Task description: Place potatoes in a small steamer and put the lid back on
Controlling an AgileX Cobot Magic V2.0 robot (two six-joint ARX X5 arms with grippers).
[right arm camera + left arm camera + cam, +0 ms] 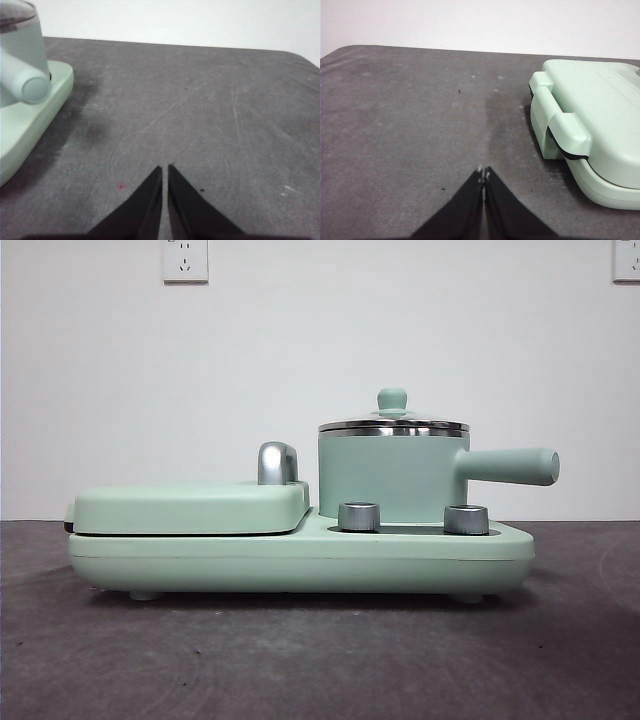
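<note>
Dark grey counter [300, 660] under a white wall: the lid [393, 424] sits on the small steamer [392, 478]; glass, likely fragile, best lifted by its knob. No potatoes visible. My left end effector [483, 172] and right end effector [165, 169], both pinched nearly closed, wait well clear of the steamer.

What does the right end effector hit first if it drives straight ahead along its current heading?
Likely nothing. The right end effector, jaws together, points along bare grey table toward the far edge. The steamer's side handle and the green base sit off to one side, apparently out of line.
</note>
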